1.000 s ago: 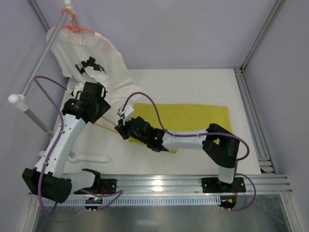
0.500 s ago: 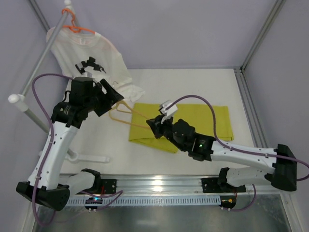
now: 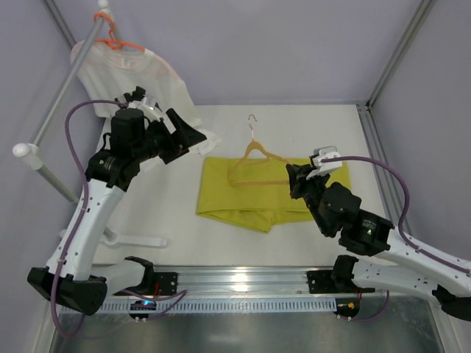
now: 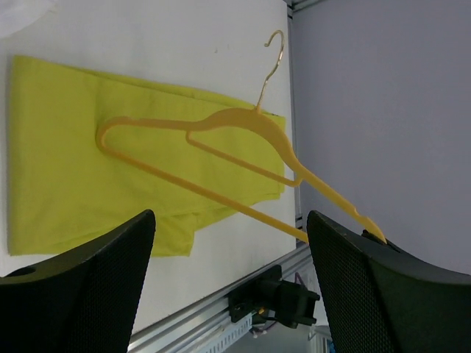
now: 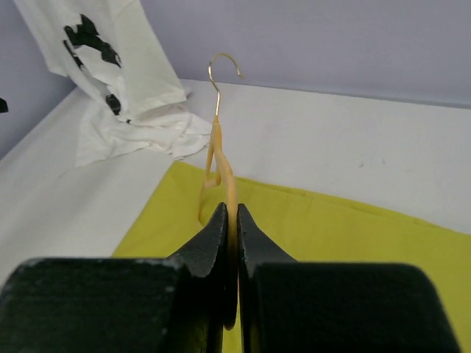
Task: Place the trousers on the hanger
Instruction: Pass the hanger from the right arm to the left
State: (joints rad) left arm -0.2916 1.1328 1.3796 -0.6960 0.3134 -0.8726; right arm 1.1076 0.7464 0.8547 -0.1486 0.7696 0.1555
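The trousers (image 3: pixel 302 193) lie folded flat on the table, yellow-green, and also show in the left wrist view (image 4: pixel 66 169) and the right wrist view (image 5: pixel 346 235). The yellow hanger (image 3: pixel 255 166) hangs over them, its metal hook (image 3: pixel 252 121) pointing to the far side. My right gripper (image 3: pixel 293 181) is shut on the hanger's right arm; the thin yellow bar (image 5: pixel 222 158) runs out from between its jaws (image 5: pixel 230 215). My left gripper (image 3: pixel 185 137) is raised at the left, open and empty, apart from the hanger (image 4: pixel 221 140). Nothing lies between its fingers (image 4: pixel 81 287).
A white T-shirt (image 3: pixel 136 81) with black print hangs on an orange hanger (image 3: pixel 118 43) from a rail (image 3: pixel 59 103) at the far left, its hem pooled on the table (image 5: pixel 140 132). A white stand foot (image 3: pixel 140 240) lies at the near left. Frame posts (image 3: pixel 379 158) line the right edge.
My right gripper has carried the hanger to the right, over the trousers. My left gripper has opened wider, let the hanger's left end go and drawn up and away.
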